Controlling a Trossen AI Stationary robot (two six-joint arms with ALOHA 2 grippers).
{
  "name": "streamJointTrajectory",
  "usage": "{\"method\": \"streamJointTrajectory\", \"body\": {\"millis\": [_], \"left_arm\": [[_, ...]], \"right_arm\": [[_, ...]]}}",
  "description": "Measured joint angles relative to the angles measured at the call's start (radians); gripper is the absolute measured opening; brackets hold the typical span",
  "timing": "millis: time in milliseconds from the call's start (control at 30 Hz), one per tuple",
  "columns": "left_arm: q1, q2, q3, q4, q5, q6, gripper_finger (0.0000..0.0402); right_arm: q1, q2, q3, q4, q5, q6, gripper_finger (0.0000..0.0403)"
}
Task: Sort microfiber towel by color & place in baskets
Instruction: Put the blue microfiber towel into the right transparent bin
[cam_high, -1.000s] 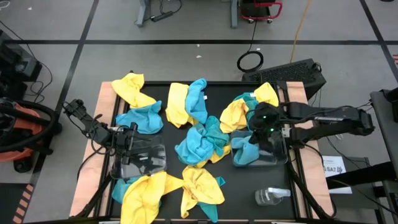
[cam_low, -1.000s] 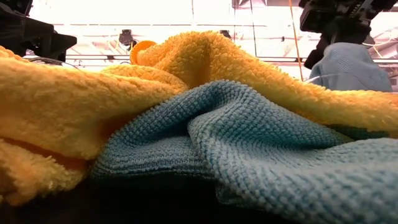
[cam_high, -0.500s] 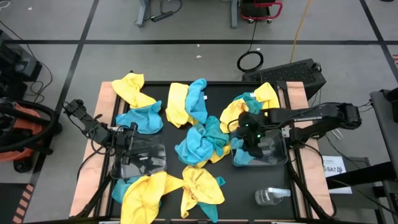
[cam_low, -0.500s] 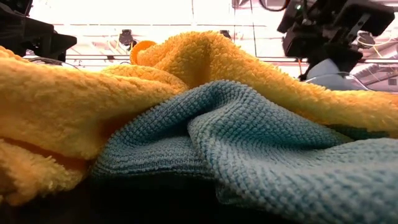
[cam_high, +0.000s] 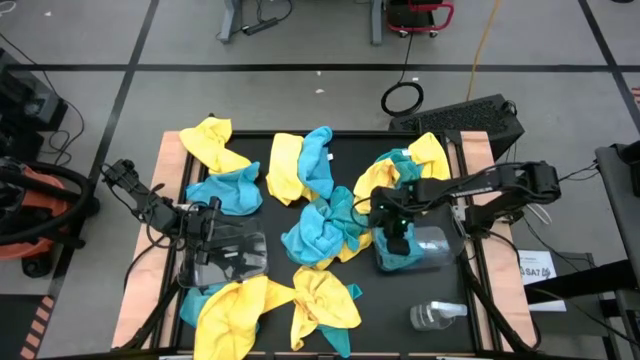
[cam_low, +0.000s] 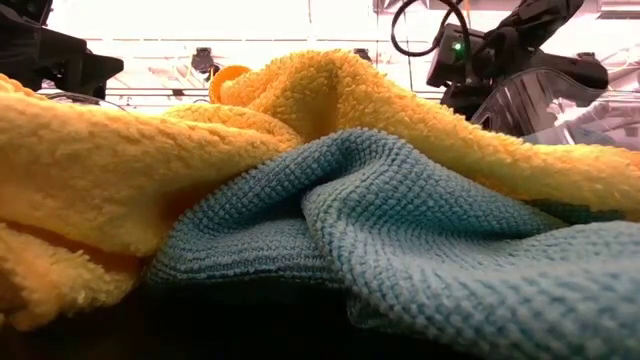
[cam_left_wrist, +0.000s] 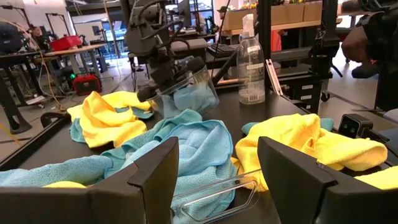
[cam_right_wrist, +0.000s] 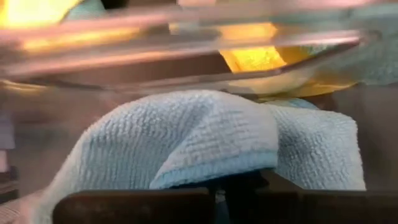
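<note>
Right gripper (cam_high: 397, 240) pinches a blue towel (cam_high: 397, 252) inside the right basket (cam_high: 432, 250); left gripper (cam_high: 213, 232) waits spread wide.

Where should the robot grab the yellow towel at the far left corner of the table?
Probably at the raised bunched fold near the middle of the yellow towel, coming straight down from above. It lies crumpled in a heap with nothing on top of it, so the ridges stick up for the fingers to pinch. The left gripper, over the empty clear basket, is the nearer one.
</note>
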Motion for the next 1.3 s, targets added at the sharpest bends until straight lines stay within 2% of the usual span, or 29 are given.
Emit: {"method": "streamJointTrajectory", "body": {"millis": [167,500,633,800,967,1133,1300], "left_arm": [[0.0,0.0,0.0,0.001,0.0,0.0,0.0225],[0.0,0.0,0.0,0.0,0.0,0.0,0.0225],[0.0,0.0,0.0,0.0,0.0,0.0,0.0225],[0.0,0.0,0.0,0.0,0.0,0.0,0.0225],[0.0,0.0,0.0,0.0,0.0,0.0,0.0225],[0.0,0.0,0.0,0.0,0.0,0.0,0.0225],[0.0,0.0,0.0,0.0,0.0,0.0,0.0225]], "right_arm": [[0.014,0.006,0.002,-0.001,0.003,0.0,0.0009],[0.071,-0.081,0.019,-0.016,0.011,0.03,0.0015],[0.094,-0.111,0.033,-0.021,0.05,0.05,0.0049],[0.117,-0.145,0.059,-0.059,0.061,0.053,0.0114],[0.127,-0.173,0.11,-0.169,0.074,0.052,0.0175],[0.126,-0.197,0.181,-0.337,0.273,0.051,0.0206],[0.125,-0.222,0.23,-0.361,0.515,0.048,0.0206]]}}
